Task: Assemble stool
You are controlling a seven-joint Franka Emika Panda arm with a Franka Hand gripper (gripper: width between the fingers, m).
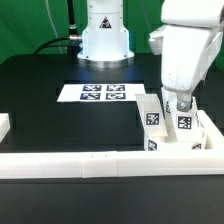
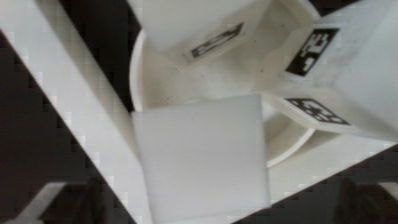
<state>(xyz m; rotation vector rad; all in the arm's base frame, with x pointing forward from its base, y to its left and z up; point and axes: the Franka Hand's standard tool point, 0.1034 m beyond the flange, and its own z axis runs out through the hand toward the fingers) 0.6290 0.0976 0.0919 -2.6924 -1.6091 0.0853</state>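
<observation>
End effector (image 1: 180, 105) wide open above legs (image 1: 153, 117)

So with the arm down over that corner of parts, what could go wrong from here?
1. The open pincer hangs right above tightly packed tagged legs, so coming down it might nudge a neighbouring leg instead of straddling one.
2. The parts sit jammed against the white rail, leaving little finger room.
3. The arm hides the tops of some legs in the exterior view.

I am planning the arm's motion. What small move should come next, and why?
Probably lower the open claw a little and close on the white leg beneath it: the claw hovers just above the legs with nothing held.
</observation>
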